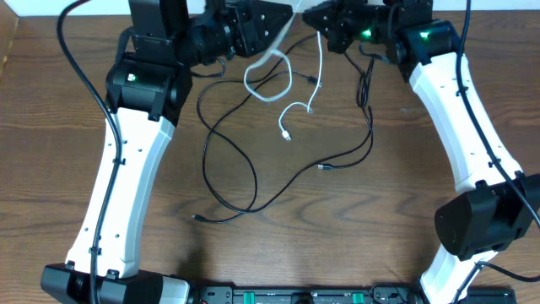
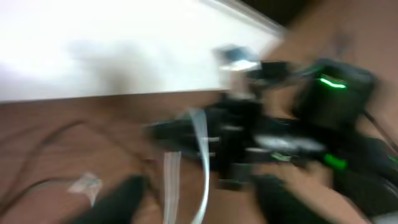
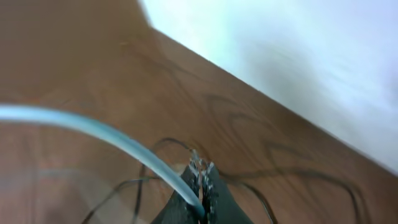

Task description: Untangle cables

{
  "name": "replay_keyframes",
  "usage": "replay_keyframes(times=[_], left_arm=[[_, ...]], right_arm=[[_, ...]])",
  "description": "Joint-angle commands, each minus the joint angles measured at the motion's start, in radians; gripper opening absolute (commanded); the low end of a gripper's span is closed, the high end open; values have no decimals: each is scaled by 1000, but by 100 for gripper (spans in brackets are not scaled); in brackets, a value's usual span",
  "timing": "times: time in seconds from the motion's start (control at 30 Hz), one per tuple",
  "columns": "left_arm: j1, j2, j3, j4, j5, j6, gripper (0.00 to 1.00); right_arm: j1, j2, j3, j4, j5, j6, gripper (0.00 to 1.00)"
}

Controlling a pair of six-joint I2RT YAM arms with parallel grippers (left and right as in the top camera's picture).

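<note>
Upper centre of the counter [image 1: 405,211]: your right end effector [image 3: 200,186] is clamped shut on the white cable [image 1: 272,57], while the left end effector [image 2: 200,198], blurred, shows its jaws parted around the same cord. Black cables [image 1: 253,181] sprawl mid-frame. These cords look light, limp and slippery; pinch near a plug tip, not mid-loop.

Blurred white cable [image 2: 203,163], green-lit arm [image 2: 336,93]
</note>
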State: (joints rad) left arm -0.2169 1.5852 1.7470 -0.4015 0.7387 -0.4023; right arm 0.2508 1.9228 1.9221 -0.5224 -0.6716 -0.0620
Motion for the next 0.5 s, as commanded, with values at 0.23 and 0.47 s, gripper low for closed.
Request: replay_keyframes(times=[0.23,0.47], left_arm=[[5,-17,8,-47,-554,9,93],[5,-16,8,-47,-568,28,93]], right_arm=[[-300,-329,9,-16,246,298,1],[-586,-415,9,-87,200,361,1]])
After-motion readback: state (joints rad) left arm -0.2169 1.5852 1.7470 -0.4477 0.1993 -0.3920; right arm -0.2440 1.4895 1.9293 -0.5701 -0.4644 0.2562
